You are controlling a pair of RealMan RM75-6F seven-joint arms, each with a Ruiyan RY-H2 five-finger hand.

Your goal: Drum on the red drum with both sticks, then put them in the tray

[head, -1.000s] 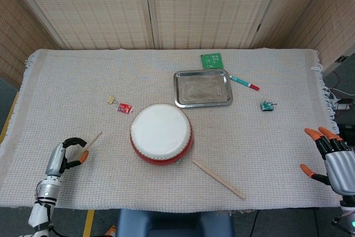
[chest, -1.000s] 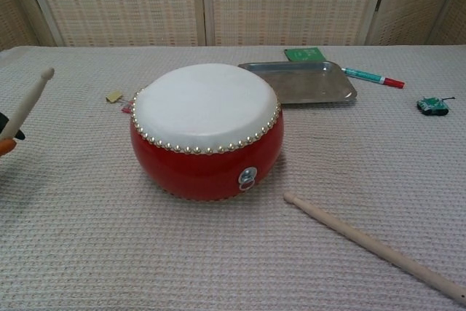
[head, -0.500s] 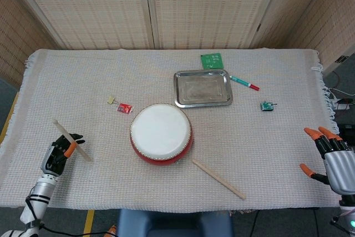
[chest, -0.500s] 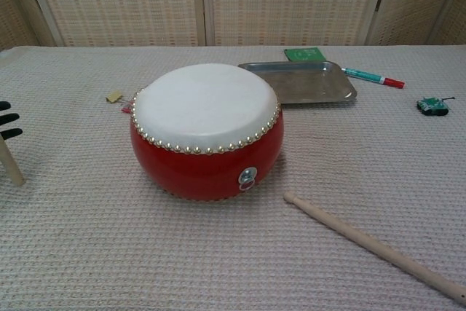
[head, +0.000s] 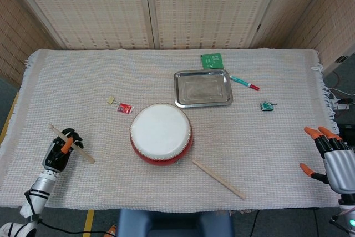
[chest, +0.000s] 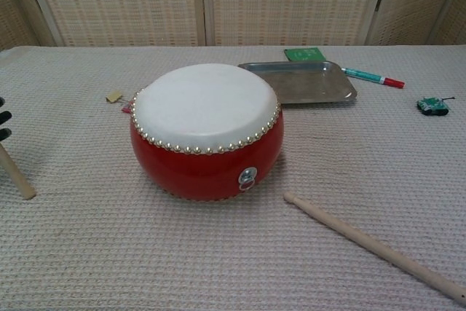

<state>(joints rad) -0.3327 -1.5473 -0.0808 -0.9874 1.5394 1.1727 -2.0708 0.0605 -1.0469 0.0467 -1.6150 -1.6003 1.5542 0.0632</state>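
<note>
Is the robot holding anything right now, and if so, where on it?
Yes. The left hand grips one drumstick around the middle of its shaft, both ends sticking out. The right hand holds nothing, its fingers spread. The other drumstick lies on the table.

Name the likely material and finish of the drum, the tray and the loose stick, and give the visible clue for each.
Drum: glossy red shell, probably lacquered wood; matte white skin-like head pinned by a ring of pale studs.
Tray: metal, likely steel; grey, shiny, with reflections on its floor.
Loose stick: bare wood by its pale tan matte surface, seemingly unvarnished.
</note>
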